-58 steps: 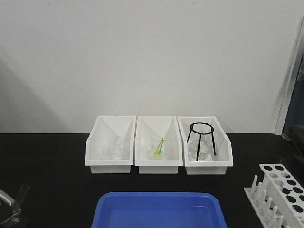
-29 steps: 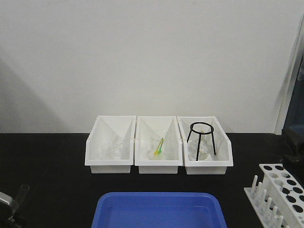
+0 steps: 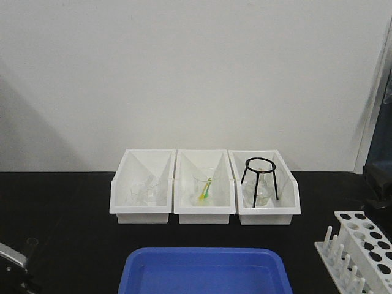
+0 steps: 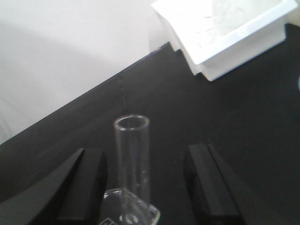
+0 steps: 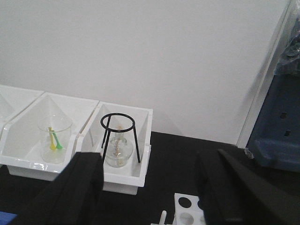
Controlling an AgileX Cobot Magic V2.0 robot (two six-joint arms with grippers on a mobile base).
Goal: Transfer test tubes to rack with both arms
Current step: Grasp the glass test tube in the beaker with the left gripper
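The left claw (image 4: 144, 151) is wide apart, and one clear test tube (image 4: 132, 164) stands straight up between its two black fingers (image 4: 89, 183). It touches neither one, and its bottom sits in a small clear holder (image 4: 140, 216) on the black bench (image 4: 234, 108). The right claw (image 5: 150, 159) is apart too and holds nothing, with the round holes of the white rack (image 5: 187, 208) showing low down between its fingers. The rack sits at the right end of the bench, beside the blue tray (image 3: 205, 252) and nearer the front than the three white bins (image 3: 204, 212); the right bin holds a black ring stand (image 3: 260, 179).
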